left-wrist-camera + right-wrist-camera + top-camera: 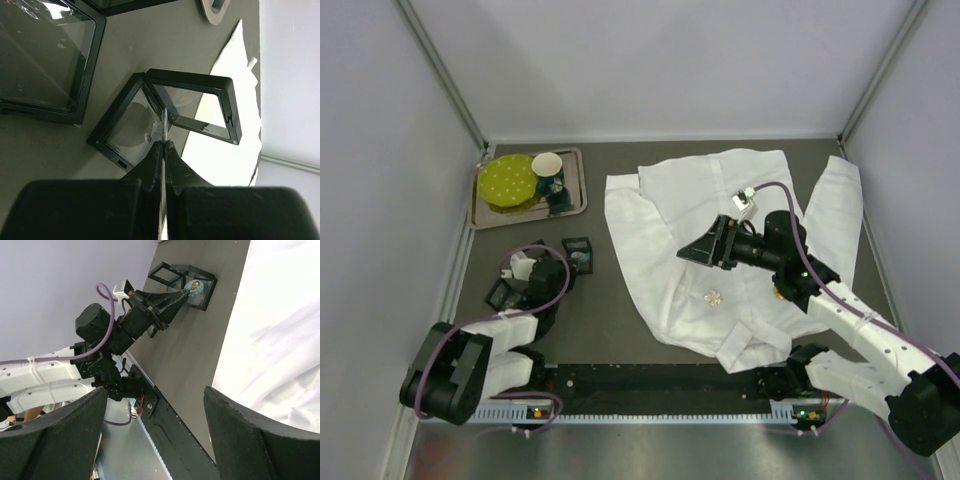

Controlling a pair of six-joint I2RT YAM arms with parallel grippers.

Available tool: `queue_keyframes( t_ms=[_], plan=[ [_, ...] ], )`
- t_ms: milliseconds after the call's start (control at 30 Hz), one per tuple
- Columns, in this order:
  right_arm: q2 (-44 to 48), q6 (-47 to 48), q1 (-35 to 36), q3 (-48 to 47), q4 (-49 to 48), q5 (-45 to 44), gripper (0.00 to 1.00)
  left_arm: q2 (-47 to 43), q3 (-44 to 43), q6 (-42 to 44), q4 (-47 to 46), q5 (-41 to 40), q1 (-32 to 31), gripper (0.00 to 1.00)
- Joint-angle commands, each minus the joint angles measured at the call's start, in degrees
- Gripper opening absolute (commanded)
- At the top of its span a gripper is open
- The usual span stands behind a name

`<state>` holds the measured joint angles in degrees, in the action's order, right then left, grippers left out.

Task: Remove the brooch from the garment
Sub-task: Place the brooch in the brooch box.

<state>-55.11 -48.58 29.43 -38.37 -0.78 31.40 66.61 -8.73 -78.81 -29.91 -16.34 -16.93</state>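
Left gripper (pixel 164 145) closed, right gripper (pixel 155 432) wide

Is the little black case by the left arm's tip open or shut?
Open: the case has its two framed halves spread apart from the hinge.

We're looking into a robotics lab test cell here: blank pale wall panels (pixel 660 60) are boxing in a dark table (pixel 600 310), and bare metal frame posts (pixel 445 75) are running up the corners. The left arm (pixel 505 330) and right arm (pixel 860 325) are sitting bolted to a black rail (pixel 650 385) at the near edge, purple cable (pixel 567 275) looping off them. A white shirt (pixel 690 200) and a tray (pixel 480 215) are lying out on the tabletop.
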Motion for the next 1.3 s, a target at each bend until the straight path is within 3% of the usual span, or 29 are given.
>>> queue_keyframes(
  t_ms=[0,1267],
  plan=[
    [1.41,0.24,-0.51,-0.83,-0.98,0.59,0.77,0.27,0.38,-0.38,-4.19,-0.71,0.32,0.00],
    [1.94,0.06,-0.51,-0.30,-0.89,0.77,0.78,2.47,-0.32,-1.70,-2.61,-0.62,0.40,0.04]
  ],
)
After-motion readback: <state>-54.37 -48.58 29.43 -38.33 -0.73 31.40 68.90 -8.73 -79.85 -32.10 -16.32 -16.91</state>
